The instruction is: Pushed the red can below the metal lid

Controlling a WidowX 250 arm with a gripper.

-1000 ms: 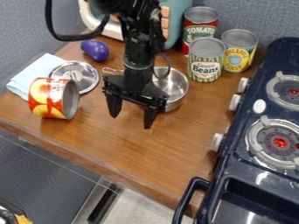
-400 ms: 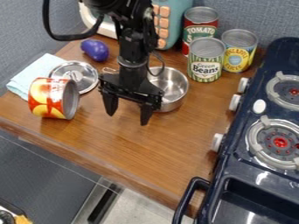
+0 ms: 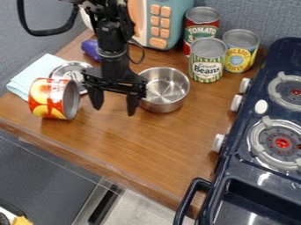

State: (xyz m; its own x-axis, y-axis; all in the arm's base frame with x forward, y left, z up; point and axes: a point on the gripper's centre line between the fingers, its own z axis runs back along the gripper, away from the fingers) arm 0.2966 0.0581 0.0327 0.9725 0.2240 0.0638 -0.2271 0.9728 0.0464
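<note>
now your gripper (image 3: pixel 114 109) has swung left across the view and a little up it, away from the steel pot (image 3: pixel 162 106), which it partly covered a moment ago and now leaves almost fully in sight. the red can (image 3: pixel 48 97) hasn't budged through any of that, so you are shifting only the arm (image 3: pixel 113 41), with no push on the can as it travels.

for the task, that matters: the can already lies on its side just below the metal lid (image 3: pixel 70 69) in the view, a bit to its left, near the wooden counter's (image 3: pixel 141 145) left end. i'd judge the push done or very nearly so, though you can't tell from here whether can and lid touch.

your arm comes in from the top edge and hangs nearly upright, with the gripper pointing down, right of the can and overlapping the lid's right side in the view. its two fingers are spread wide, with nothing between them, and the can sits well clear of both.

if you want another nudge, you'd do well to come at the can from the lid side, keeping low and slow; it could roll, or your fingertips could catch the lid.
</note>
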